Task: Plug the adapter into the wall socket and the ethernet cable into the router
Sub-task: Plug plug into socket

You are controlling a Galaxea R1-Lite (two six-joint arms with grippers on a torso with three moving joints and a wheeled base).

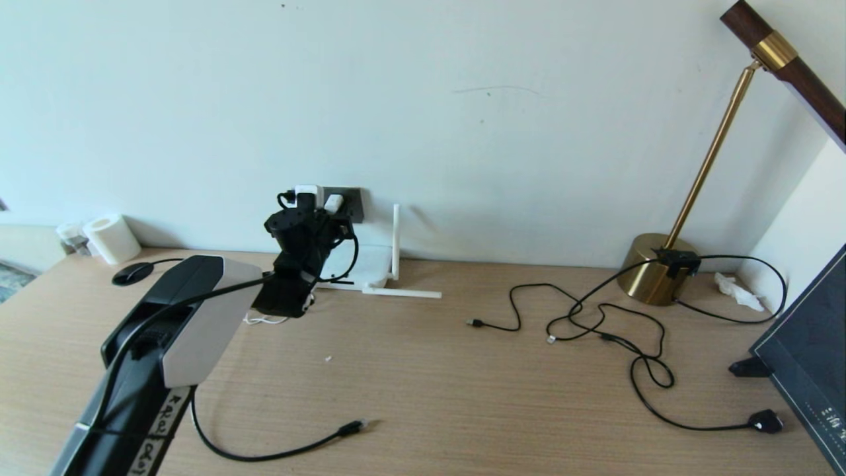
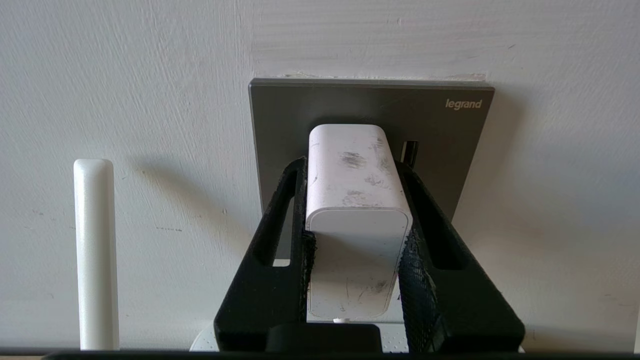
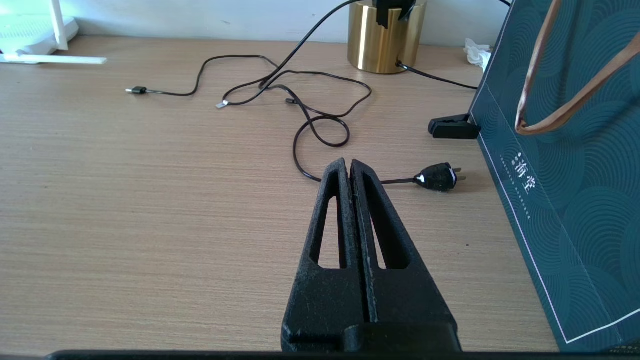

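White adapter (image 2: 357, 200) pressed against the dark grey wall socket (image 2: 450, 135).

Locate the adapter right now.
In the left wrist view the adapter sits clamped in the left tool, its far end against the wall socket, above the router.

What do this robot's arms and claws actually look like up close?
The left arm has a pale grey shell over black parts, a thin black cable running along it, and white handwritten labels near its base. The left gripper and right gripper match: two matte black, rough-textured wedge fingers, each with a long slot cut through, tapering to narrow tips.
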